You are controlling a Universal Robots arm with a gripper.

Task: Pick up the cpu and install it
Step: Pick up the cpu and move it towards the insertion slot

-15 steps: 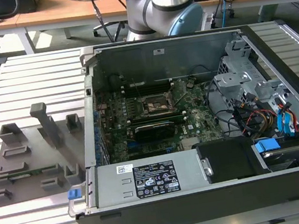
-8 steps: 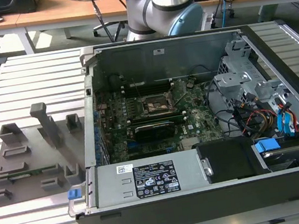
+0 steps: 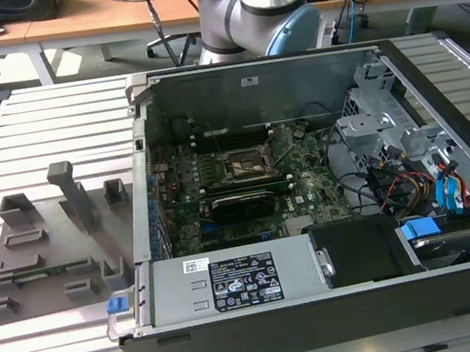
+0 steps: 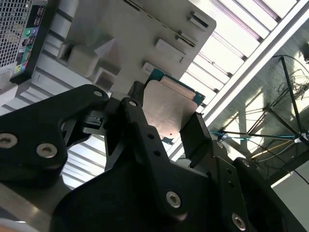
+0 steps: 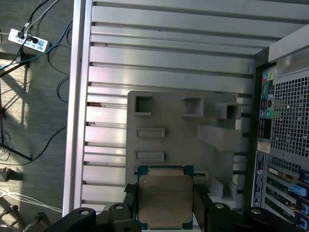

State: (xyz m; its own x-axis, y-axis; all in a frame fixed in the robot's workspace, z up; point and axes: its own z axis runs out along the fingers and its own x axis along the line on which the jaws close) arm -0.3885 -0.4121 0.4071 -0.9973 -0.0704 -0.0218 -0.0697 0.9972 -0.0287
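Slatted aluminium table, open computer case on it, grey moulded holder plate just beside

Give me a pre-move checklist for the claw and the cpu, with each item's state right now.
1. Cpu gripped: ok, the claw clamps two opposite edges.
2. Cpu sits square in the claw: ok in the first wrist view.
3. Cpu clear of the grey fixture: ok, held apart from it in the second wrist view.
4. Computer case open, motherboard exposed: ok.
5. Socket open and empty: cannot tell.
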